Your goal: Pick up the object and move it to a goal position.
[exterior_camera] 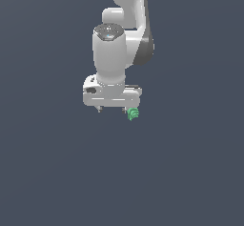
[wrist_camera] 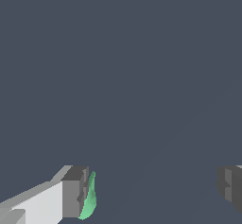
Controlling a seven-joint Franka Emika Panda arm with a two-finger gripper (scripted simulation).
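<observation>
The object point(exterior_camera: 132, 114) is a tiny bright green ridged lump. In the exterior view it sits just under the gripper finger on that view's right. In the wrist view the object point(wrist_camera: 89, 197) shows as a thin green sliver against the inner face of one finger point(wrist_camera: 74, 192). My white gripper point(exterior_camera: 113, 109) points straight down and is open. Its fingers stand wide apart in the wrist view point(wrist_camera: 152, 190), and the other finger point(wrist_camera: 230, 186) is far from the object. Whether the object rests on a surface cannot be told.
A plain dark grey-blue background fills both views. The white arm point(exterior_camera: 112, 53) rises above the gripper to the top of the exterior view. No other objects or edges show.
</observation>
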